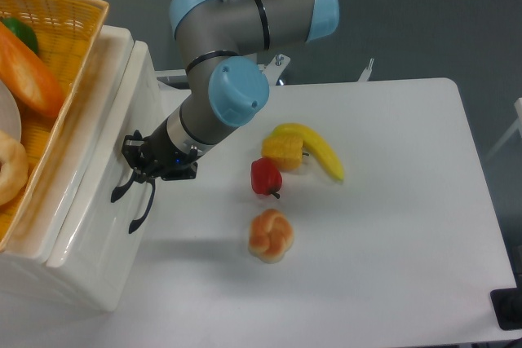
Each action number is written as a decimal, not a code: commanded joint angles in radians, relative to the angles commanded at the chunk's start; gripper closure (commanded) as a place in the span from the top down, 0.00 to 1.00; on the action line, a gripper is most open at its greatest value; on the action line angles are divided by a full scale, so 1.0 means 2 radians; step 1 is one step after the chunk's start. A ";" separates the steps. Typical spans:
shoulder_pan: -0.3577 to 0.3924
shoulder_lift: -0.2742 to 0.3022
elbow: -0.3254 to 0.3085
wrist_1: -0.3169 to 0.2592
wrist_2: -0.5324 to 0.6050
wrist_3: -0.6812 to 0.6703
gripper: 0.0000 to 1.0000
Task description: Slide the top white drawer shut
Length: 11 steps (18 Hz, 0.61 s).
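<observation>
At the left of the frame we see the small white cabinet (pixel 90 275), and the top white drawer (pixel 98 169) sits nearly flush with it, its front panel almost level with the cabinet face and only a thin seam showing along its upper edge. The curved black handle (pixel 122 189) on that front stands right at the gripper (pixel 133 159), and a second black handle (pixel 140 209), on the lower drawer front, hangs right beneath it. The gripper presses against the drawer front at the handle; we cannot tell how far its jaws stand apart, since the dark fingers merge with the handle. The arm (pixel 220 95) reaches down from the upper middle of the frame, grey with blue joint caps.

On top of the cabinet, in the upper left corner, rests a woven yellow basket (pixel 77 30) holding bread and something green. On the white counter (pixel 391 226), right of the gripper and well apart from the cabinet, lie a banana (pixel 322 151) touching a yellow corn piece (pixel 281 150), a red pepper (pixel 265 177) just below them, and a bread roll (pixel 271 235) lower still.
</observation>
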 joint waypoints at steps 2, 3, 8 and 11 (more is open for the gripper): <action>0.016 -0.006 0.006 0.022 0.020 0.009 0.29; 0.028 -0.008 0.006 0.043 0.029 0.011 0.38; 0.091 -0.009 0.011 0.103 0.067 0.012 1.00; 0.124 -0.010 0.019 0.108 0.103 0.026 1.00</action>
